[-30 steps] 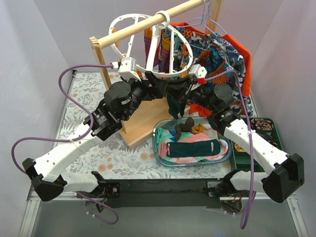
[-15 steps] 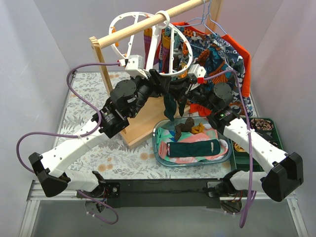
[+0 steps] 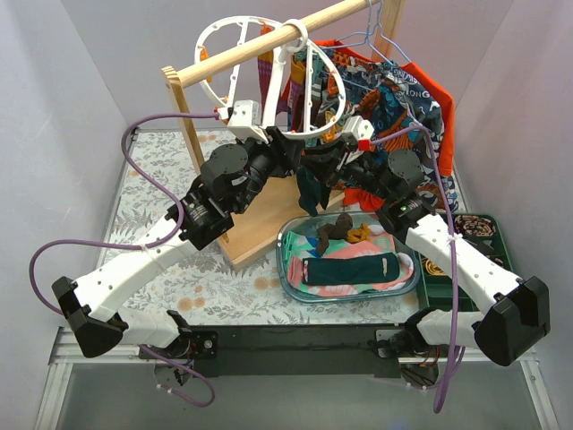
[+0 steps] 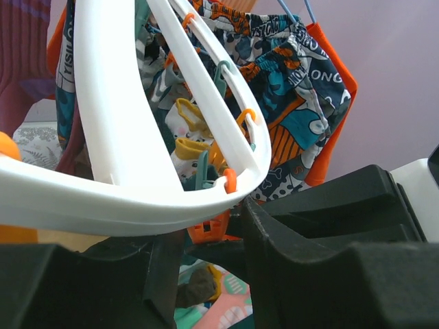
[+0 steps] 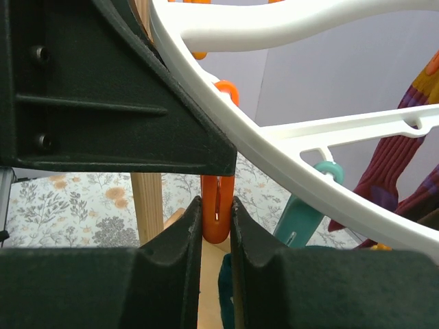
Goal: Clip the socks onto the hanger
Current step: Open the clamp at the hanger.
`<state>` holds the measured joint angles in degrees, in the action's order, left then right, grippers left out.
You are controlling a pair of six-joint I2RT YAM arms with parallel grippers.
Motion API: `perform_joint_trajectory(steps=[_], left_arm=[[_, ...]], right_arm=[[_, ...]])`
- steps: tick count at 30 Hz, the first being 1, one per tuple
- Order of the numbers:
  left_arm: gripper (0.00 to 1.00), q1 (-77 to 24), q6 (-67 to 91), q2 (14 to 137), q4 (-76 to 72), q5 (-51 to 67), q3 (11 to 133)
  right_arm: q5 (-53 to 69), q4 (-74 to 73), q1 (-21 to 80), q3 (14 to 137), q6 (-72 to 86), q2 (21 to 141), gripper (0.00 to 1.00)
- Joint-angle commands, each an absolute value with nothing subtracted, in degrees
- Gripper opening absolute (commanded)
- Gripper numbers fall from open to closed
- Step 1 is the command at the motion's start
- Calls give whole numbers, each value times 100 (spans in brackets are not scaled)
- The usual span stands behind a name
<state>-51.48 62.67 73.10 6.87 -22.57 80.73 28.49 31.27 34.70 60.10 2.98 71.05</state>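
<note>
The white ring hanger (image 3: 228,40) hangs from the rail. Both grippers meet under its near rim. My right gripper (image 3: 329,159) is shut on an orange peg (image 5: 218,205) that dangles from the rim (image 5: 288,157). A dark teal sock (image 3: 309,190) hangs just below both grippers, and its edge (image 5: 228,295) shows behind the right fingers. My left gripper (image 4: 212,267) stands with its jaws on either side of an orange peg (image 4: 209,229) under the rim (image 4: 116,137), with slim gaps showing. Another teal sock (image 3: 349,270) and a dark sock with yellow (image 3: 336,231) lie in the basin.
A wooden rail (image 3: 260,49) on a post (image 3: 183,107) carries the hanger and a patterned orange-blue shirt (image 3: 403,98). The clear basin (image 3: 291,269) sits in front, with a green tray (image 3: 479,233) at the right. A maroon sock (image 5: 391,171) and a teal peg (image 5: 305,212) hang from the ring.
My left arm barely moved at the hanger's near rim, and its jaws narrowed a good deal. The right gripper kept its place and grip.
</note>
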Motion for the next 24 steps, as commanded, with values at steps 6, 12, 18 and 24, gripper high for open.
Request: perform_joint_trajectory(steps=[6,12,18,24], left_arm=[[31,-5124,6065,7251,501,-2233,8218],[25,-5115,6012,7269,221,-2206,8174],[2,-5124,5942,7365,35,-2171,8218],[0,-5124,5494,7427,-254,-2101,8042]], right_arm=[[3102,3243,3524,6144,220,7128,1],[3155,3234,3524,6144,220,7154,1],[3155,3182,3525,6152,228,7154,7],[2857,2560,3524,6047,53,6813,42]])
